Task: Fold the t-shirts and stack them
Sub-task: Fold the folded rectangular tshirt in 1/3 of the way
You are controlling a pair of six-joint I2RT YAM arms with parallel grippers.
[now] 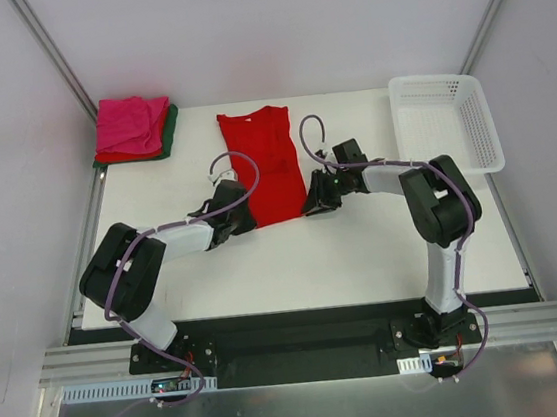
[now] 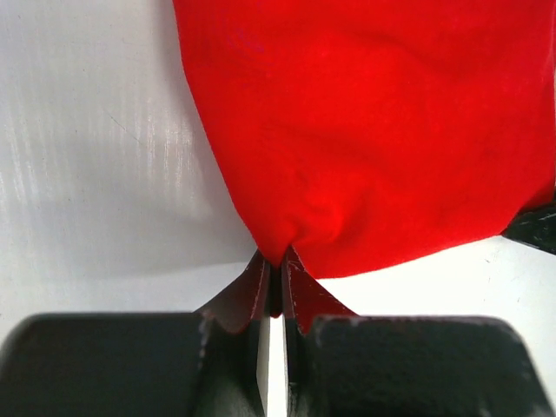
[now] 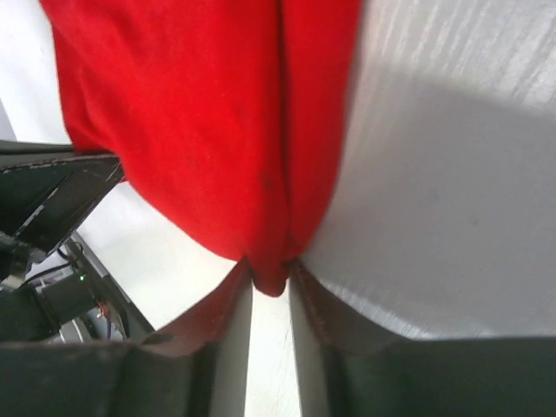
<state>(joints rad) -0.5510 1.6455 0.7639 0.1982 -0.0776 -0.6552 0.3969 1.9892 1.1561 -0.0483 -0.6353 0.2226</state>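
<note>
Overhead and wrist views, both arms at the near hem. The bright red t-shirt lies flat on the white table as a narrow lengthwise strip, neckline at the far end and hem toward you. The left gripper has its jaws nearly closed on the near-left corner of the hem; note in the left wrist view how the cloth gathers to a pinched point between the two fingers. The right gripper is still closing on the near-right corner, a small tongue of red fabric showing between its jaws, which stand only a narrow gap apart. The two grippers face each other across the hem, near but not touching. Your left arm has its elbow out to the left, with the forearm running low across the table to the right. Your right arm has its elbow raised on the right, and its forearm reaches left and downward. A stack of folded t-shirts, magenta on top with red and dark green beneath, sits at the far-left corner, well apart from both grippers. The white lattice basket stands at the far-right edge.
</note>
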